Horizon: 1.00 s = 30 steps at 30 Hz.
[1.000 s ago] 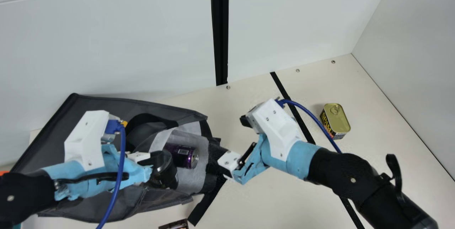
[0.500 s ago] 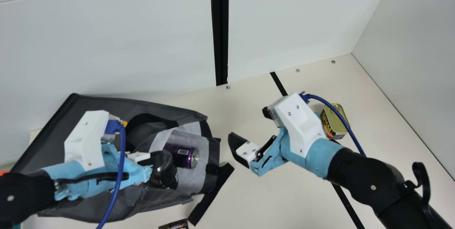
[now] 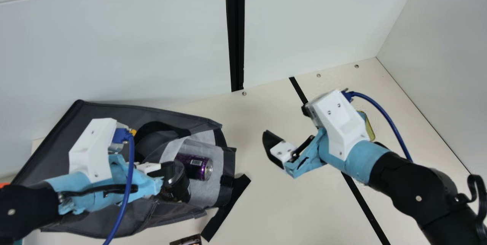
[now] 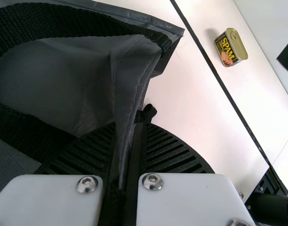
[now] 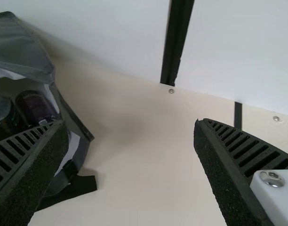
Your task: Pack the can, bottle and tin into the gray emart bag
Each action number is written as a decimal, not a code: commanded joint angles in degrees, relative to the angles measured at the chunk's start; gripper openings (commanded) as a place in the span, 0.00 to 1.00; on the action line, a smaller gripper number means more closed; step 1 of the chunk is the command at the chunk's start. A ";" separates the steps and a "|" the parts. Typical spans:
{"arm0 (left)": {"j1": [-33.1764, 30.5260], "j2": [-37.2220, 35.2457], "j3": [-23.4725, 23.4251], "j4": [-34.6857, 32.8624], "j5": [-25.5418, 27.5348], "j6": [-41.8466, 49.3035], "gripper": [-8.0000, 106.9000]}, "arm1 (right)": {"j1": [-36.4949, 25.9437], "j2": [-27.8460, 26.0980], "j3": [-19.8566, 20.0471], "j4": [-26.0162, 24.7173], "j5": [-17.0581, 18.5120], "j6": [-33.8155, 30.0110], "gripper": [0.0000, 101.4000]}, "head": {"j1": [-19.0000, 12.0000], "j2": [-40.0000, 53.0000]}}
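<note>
While the left gripper (image 3: 148,167) has its fingers (image 4: 170,148) pinched together on a fold of the gray emart bag (image 3: 114,115), the right gripper (image 3: 285,121) is just hanging over the table (image 3: 266,207) with its fingers spread really wide, nothing between them. The purple can (image 3: 194,166) is lying in the bag's mouth, a bit past the left fingertips, and the dark bottle (image 3: 175,184) is in there too, touching or nearly touching it, closer to those fingers. As for the tin (image 4: 231,47), it's standing upright on the table, well apart from the left fingers, and partly hidden behind the right gripper's white housing in the main view.
</note>
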 commanded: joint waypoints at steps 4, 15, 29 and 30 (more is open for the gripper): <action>0.00 0.00 0.00 0.00 0.00 0.00 0.16 | -3.64 -0.86 -0.58 -0.38 1.76 -1.00 0.90 | -1.30 -0.05; 0.00 0.00 0.00 0.00 0.00 0.00 0.16 | -10.06 -3.95 -0.83 -5.88 3.19 3.24 0.90 | -1.30 -0.05; 0.00 0.00 0.00 0.00 0.00 0.00 0.16 | -14.82 -7.57 -2.19 -22.16 4.55 17.13 0.90 | -1.30 -0.05; 0.00 0.00 0.00 0.00 0.00 0.00 0.16 | -14.98 -7.81 -2.40 -23.34 4.86 18.19 0.90 | -1.30 -0.05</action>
